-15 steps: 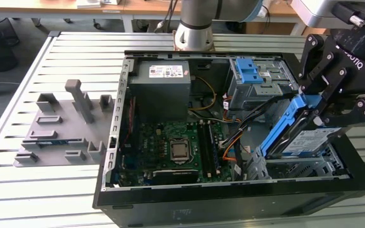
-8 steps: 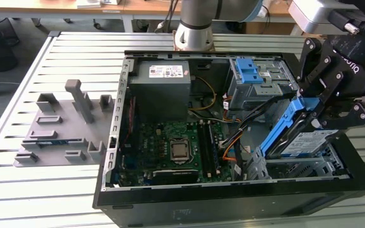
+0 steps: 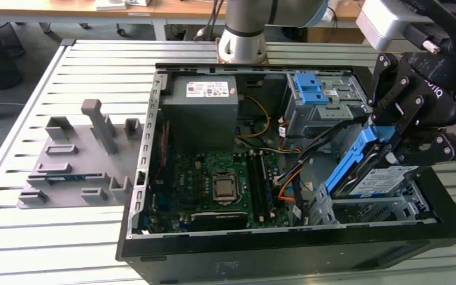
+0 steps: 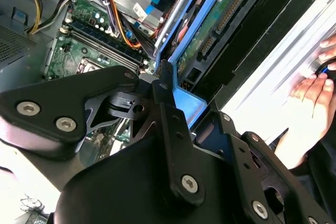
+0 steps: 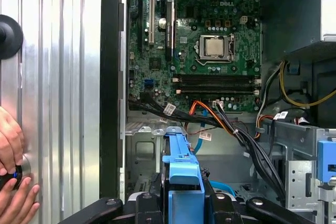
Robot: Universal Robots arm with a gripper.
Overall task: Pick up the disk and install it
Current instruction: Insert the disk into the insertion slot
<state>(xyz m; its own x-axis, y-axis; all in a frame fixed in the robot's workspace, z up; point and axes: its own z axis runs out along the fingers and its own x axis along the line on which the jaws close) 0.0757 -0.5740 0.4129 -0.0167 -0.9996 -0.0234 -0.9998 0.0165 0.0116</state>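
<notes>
We see the gripper clamped on the disk, its black fingers pressed on either side of the blue carrier rails. It holds the disk on edge and tilted inside the open computer case, at the end of the case on the exterior view's right. The labelled face of the disk looks towards the dark front wall of the case. The lower end of the disk sits at the metal drive bay in that corner of the case; we cannot tell whether it touches the bay.

In the first wrist view the blue rail of the disk runs up between the fingers of the gripper. Past it, deeper in the case, lie the motherboard and a bundle of cables. In the second wrist view the connector edge of the disk rises above the fingers.

The grey power supply sits at the far wall of the case. Outside the case a person's hand rests on the slatted table, and a grey fixture lies on the table beside the case, on the exterior view's left
</notes>
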